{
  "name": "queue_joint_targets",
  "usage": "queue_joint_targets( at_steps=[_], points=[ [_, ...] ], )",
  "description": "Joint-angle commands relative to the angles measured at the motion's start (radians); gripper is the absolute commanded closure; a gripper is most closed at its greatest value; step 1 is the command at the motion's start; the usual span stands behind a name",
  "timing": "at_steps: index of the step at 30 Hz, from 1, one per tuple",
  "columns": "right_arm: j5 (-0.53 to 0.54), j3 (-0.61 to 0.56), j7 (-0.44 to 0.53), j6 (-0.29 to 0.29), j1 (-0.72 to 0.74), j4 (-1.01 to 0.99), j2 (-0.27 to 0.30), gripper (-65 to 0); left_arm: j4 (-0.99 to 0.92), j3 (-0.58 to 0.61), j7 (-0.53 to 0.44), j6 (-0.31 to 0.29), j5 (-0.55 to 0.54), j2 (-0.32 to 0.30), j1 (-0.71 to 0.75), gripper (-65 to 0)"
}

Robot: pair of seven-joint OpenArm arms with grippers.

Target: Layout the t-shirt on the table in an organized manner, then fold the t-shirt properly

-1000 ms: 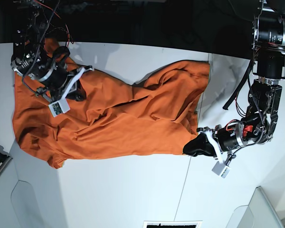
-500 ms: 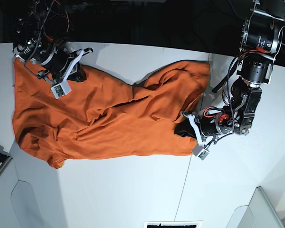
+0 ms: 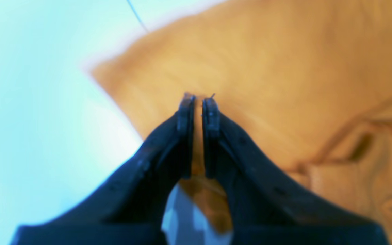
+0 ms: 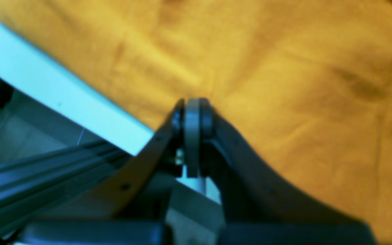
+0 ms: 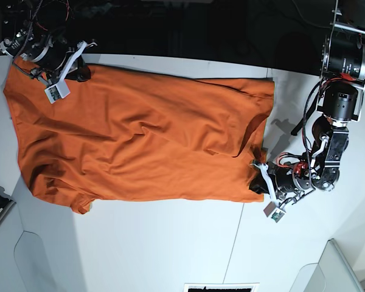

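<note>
The t-shirt (image 5: 140,146) lies spread, still wrinkled, across the white worktop (image 5: 164,249), each opposite corner pinched in the closed jaws of the left gripper (image 5: 255,184) and right gripper (image 5: 80,72); layout looks nearly finished, folding not begun.

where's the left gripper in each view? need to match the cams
Base: left gripper at lower right, at the t-shirt's near-right corner.
Left wrist: left gripper at centre, closed on orange cloth near a shirt corner.
Right wrist: not in view; that is the right gripper.
Shared landmark: the t-shirt.
</note>
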Motion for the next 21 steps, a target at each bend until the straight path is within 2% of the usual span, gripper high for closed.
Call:
queue_joint_targets(
  at_steps=[1, 3, 4, 5, 8, 10, 11, 16, 17, 21],
  points=[
    [0.023, 0.011, 0.012, 0.008, 0.008, 0.013, 0.011, 0.0, 0.014, -0.006, -0.013, 0.000, -0.014, -0.019, -0.043, -5.8],
    [0.038, 0.013, 0.012, 0.008, 0.020, 0.013, 0.010, 0.0, 0.015, -0.006, 0.043, -0.017, -0.050, -0.031, -0.068, -5.8],
    [0.045, 0.013, 0.012, 0.008, 0.026, 0.013, 0.010, 0.0, 0.018, -0.006, 0.087, -0.051, -0.099, -0.038, -0.081, -5.8],
    [0.051, 0.013, 0.013, 0.008, 0.032, 0.013, 0.010, 0.0, 0.027, -0.006, 0.143, -0.077, -0.164, -0.046, -0.091, -5.8],
    [0.052, 0.013, 0.013, 0.008, 0.046, 0.013, 0.010, 0.0, 0.092, -0.006, 0.317, -0.077, -0.420, -0.092, -0.089, -5.8],
    [0.052, 0.013, 0.013, 0.008, 0.047, 0.013, 0.010, 0.0, 0.189, -0.006, 0.388, -0.077, -0.580, -0.137, -0.061, -5.8],
    [0.052, 0.013, 0.013, 0.008, 0.047, 0.013, 0.010, 0.0, 0.251, -0.006, 0.400, -0.077, -0.615, -0.158, -0.037, -5.8],
    [0.052, 0.013, 0.013, 0.007, 0.047, 0.013, 0.010, 0.0, 0.505, -0.006, 0.410, -0.077, -0.596, -0.240, 0.124, -6.4],
    [0.051, 0.013, 0.013, 0.007, 0.047, 0.013, 0.010, 0.0, 0.533, -0.006, 0.417, -0.077, -0.596, -0.245, 0.159, -8.3],
    [0.051, 0.013, 0.013, 0.007, 0.047, 0.013, 0.010, 0.0, 0.573, -0.007, 0.401, -0.077, -0.549, -0.248, 0.277, -22.8]
  ],
)
